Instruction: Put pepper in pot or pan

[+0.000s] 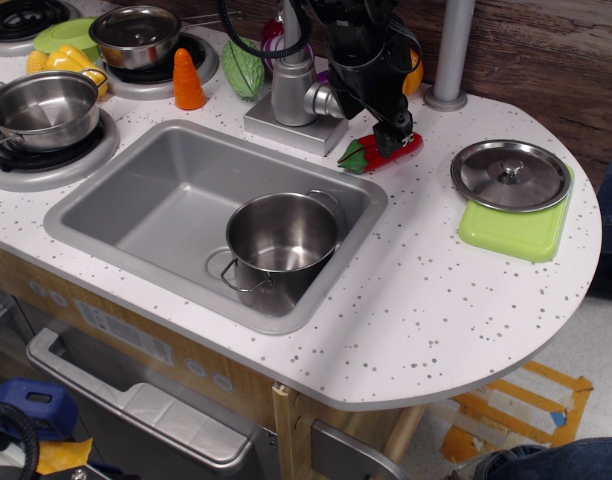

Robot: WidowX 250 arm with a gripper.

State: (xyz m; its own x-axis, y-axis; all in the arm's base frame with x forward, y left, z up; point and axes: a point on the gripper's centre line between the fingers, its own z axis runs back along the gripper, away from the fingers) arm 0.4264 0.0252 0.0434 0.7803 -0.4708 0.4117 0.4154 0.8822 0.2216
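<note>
The red pepper (414,146) with a green stem cap lies on the speckled counter just right of the sink's far corner, stem pointing left. My black gripper (394,138) is down on its middle, and the fingers look closed across it. The pepper rests on the counter. A steel pot (282,243) stands upright and empty in the grey sink (146,205), in front of and to the left of the pepper. A second steel pot (43,108) sits on the left burner, and a third (136,35) sits on the back burner.
A grey faucet block (294,95) stands just left of the gripper. An orange carrot (188,80), a green leafy vegetable (243,68) and yellow corn (71,60) lie behind the sink. A pot lid (510,175) rests on a green board (514,232) at right. A grey post (448,55) stands behind.
</note>
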